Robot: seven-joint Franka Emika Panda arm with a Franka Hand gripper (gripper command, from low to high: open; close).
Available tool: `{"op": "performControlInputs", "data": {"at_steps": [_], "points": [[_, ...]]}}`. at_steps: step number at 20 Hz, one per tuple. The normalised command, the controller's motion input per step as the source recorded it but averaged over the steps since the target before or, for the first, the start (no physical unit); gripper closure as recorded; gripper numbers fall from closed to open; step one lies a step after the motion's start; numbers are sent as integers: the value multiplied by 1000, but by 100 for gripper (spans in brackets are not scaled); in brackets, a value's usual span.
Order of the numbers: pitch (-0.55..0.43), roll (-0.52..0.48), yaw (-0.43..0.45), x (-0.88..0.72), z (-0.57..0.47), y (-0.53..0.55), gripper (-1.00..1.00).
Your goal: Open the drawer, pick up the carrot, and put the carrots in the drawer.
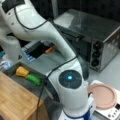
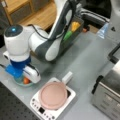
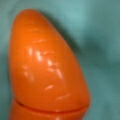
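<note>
Glossy orange carrot (image 3: 47,67) close up, against a teal surface (image 3: 100,37)

The arm (image 1: 37,27) is glossy white with rounded segments and dark grey bands at the joints. A round black cap (image 1: 70,78) carries a glowing blue light. A black cable (image 1: 27,23) runs along it, and a blue ring (image 2: 17,66) circles one joint.

The end effector (image 2: 29,76) hangs at the table (image 2: 85,62) edge, right over a dish (image 2: 18,84). The carrot (image 3: 47,67) lies in that dish, directly beneath it. In a front view, a hotplate (image 2: 53,111) carrying a pan (image 2: 53,95) sits just beside it to the right, with the toaster oven (image 2: 107,97) farther right. The drawer (image 1: 23,83) stands open well apart from it, with a toy chunk (image 1: 22,71) and an oblong piece (image 1: 33,79) side by side inside.
</note>
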Motion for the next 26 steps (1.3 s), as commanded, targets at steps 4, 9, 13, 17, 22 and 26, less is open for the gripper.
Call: {"op": "performControlInputs", "data": {"at_steps": [4,9,13,17,22,26], "points": [[-11,148,-43,155,-22,-66,-100],[-12,148,-43,155,-22,-66,-100],[-12,148,-43,155,-21,-66,-100],[-12,148,-43,155,-21,-66,-100],[-12,148,-43,155,-21,-66,-100],[-12,148,-43,156,-21,-66,-100]]}}
